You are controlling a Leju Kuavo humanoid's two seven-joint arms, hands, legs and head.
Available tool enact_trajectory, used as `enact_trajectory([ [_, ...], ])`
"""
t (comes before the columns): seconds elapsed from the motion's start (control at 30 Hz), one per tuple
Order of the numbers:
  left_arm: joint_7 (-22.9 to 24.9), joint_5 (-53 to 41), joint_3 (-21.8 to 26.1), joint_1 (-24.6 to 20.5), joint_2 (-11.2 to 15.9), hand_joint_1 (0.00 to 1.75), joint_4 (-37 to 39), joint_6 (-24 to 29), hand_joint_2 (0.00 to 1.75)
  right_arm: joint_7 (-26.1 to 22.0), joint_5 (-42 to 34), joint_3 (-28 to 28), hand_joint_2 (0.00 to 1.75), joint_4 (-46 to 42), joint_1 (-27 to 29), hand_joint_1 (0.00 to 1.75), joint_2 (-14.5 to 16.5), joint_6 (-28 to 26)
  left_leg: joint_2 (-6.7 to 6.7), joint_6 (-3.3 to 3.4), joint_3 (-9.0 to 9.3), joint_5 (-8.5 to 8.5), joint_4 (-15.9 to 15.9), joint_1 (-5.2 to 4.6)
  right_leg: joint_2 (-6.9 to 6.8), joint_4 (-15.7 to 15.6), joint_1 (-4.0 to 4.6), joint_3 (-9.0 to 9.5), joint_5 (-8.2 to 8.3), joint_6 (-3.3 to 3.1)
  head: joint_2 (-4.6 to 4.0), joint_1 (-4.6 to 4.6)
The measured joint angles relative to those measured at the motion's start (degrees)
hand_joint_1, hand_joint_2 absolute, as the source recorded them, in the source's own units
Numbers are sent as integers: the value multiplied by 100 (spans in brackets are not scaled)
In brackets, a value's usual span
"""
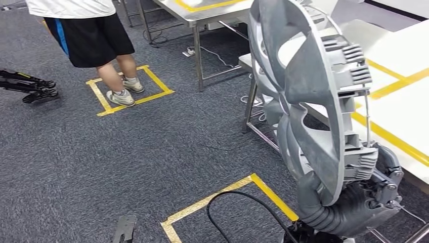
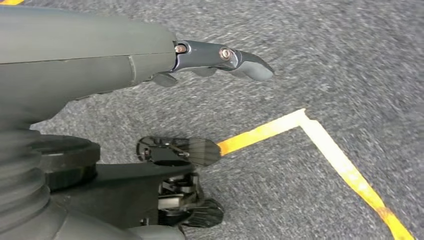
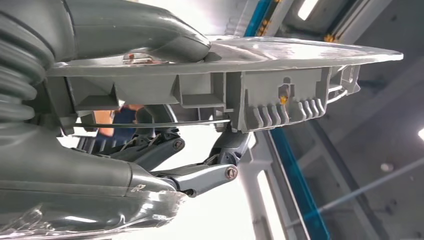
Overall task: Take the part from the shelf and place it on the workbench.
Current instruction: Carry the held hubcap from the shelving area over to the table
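Observation:
A large grey round part [image 1: 308, 101] with spoke-like openings and ribbed clips stands on edge in the head view, close to me on the right. My right hand [image 1: 354, 202] grips its lower rim from below. In the right wrist view the thumb [image 3: 150, 35] presses one face of the part [image 3: 280, 75] and the fingers [image 3: 200, 175] curl behind it. The white workbench [image 1: 399, 106], marked with yellow tape, lies just behind and to the right of the part. My left hand [image 2: 125, 55] hangs over the carpet with its fingers stretched out and nothing in it.
A person [image 1: 96, 35] stands in a yellow taped square [image 1: 129, 91] at the back left. A steel table [image 1: 202, 15] stands behind, with cables under it. Another taped square [image 1: 227, 197] and a black cable [image 1: 238, 202] lie on the carpet near me.

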Motion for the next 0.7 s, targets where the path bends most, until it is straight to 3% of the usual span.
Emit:
enact_trajectory([
  [0.03,0,0,-1,-2,3,0,-1,0,175,1,1,-1,175,0,2,175,3,0,37,-27,13,-7,-3,-14,-4,-56,13,26,-7,-41,0,-5],
  [0.1,0,0,0,-8,3,0,-1,1,175,1,1,-4,175,-1,6,175,8,1,116,-82,39,-14,-21,-10,125,-60,14,2,9,-121,0,-9],
  [0.17,-2,-1,1,-19,-1,0,-1,0,175,1,3,-7,175,-2,7,175,13,1,-20,-141,6,-141,92,13,249,-77,-3,-5,26,-183,0,-19],
  [0.2,-4,-2,0,-23,-4,0,-1,-1,175,0,5,-7,175,-2,7,175,16,1,-158,-160,-95,-300,326,22,308,-84,-16,-4,34,-207,0,-30],
  [0.27,-7,-1,-1,-17,-2,0,-1,-1,175,0,5,-7,175,-1,8,175,17,2,-387,-173,-473,-688,1112,28,435,-85,-20,-13,41,-239,0,-48],
  [0.3,-7,-1,-1,-7,3,0,-1,0,175,0,3,-8,175,-1,8,175,17,2,-422,-173,-663,-803,1471,27,512,-85,-17,-18,44,-246,0,-51],
  [0.33,-4,-4,-1,1,7,0,-1,2,175,0,2,-8,175,0,8,175,17,2,-438,-169,-774,-797,1650,27,593,-84,-16,-20,46,-247,0,-51],
  [0.37,5,-20,-1,4,11,0,-1,8,175,0,0,-9,175,0,8,175,17,2,-454,-160,-779,-670,1602,29,677,-84,-18,-18,51,-243,0,-52],
  [0.4,17,-40,-2,4,14,0,-1,16,175,0,0,-9,175,0,8,175,17,2,-486,-149,-676,-456,1336,34,762,-83,-23,-14,56,-233,0,-52],
  [0.47,43,-90,-3,0,15,0,-1,33,175,0,5,-9,175,0,7,175,18,2,-719,-124,-342,-59,564,64,921,-70,-27,-25,69,-192,0,-56],
  [0.53,54,-113,-4,-7,13,0,-1,44,175,-1,17,-10,175,0,8,175,19,2,-926,-90,-159,48,124,83,1049,-67,-31,-71,93,-124,0,-59],
  [0.6,63,-119,-4,-18,9,0,-1,54,175,1,26,-20,175,-3,14,175,20,2,-874,-20,-149,42,65,76,1166,-104,-54,-120,135,-41,0,-64],
  [0.63,66,-121,-4,-23,4,0,-1,58,175,1,32,-26,175,-7,15,175,21,2,-810,25,-146,57,50,75,1132,-95,-57,-146,132,-9,0,-64],
  [0.7,68,-122,-4,-22,-7,0,-2,64,175,-1,47,-34,175,-14,15,175,21,2,-661,106,-134,83,20,77,833,201,-34,-305,-46,31,0,-21],
])
